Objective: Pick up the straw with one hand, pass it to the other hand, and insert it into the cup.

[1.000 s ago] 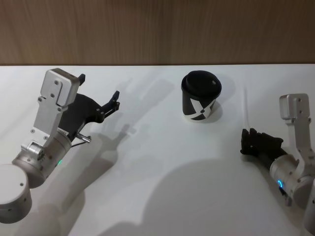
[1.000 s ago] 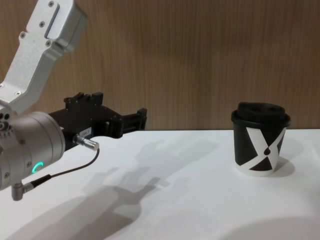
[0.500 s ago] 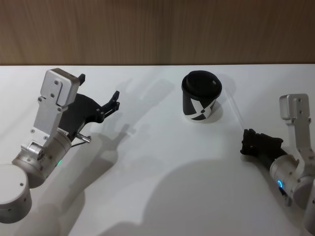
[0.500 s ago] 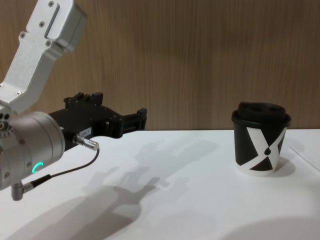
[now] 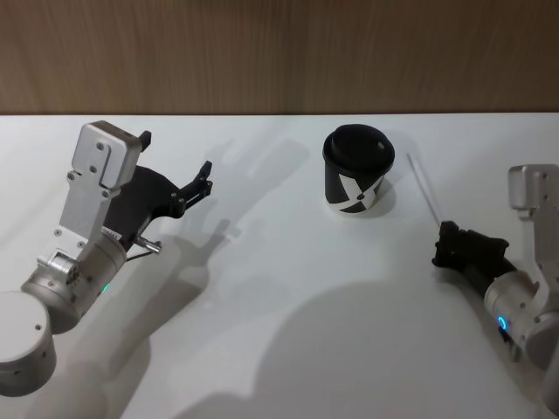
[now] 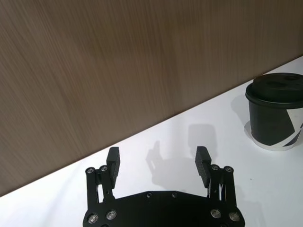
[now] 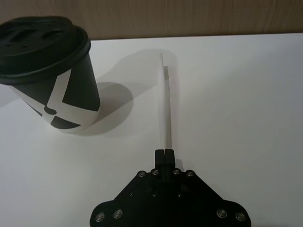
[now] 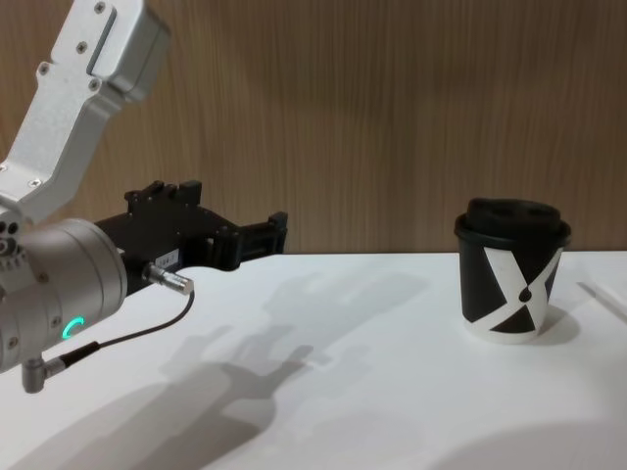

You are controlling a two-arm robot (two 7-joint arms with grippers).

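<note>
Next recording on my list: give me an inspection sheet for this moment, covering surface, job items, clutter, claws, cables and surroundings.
Surface: white table, arm shadows across it.
Job's things: black lidded cup upright; white straw to its right, apart from it, not inserted.
Clutter: nothing seen.
Claws: left claw open, holding nothing, hovers over the table's left side; right claw shut on one end of the straw.
Cables: thin black cable loops at the left wrist.
Surroundings: wooden wall behind the table.

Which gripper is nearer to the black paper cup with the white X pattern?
Right. The right gripper, shut on the thin white straw, sits just right of the cup; the open left gripper hangs farther off to its left.
</note>
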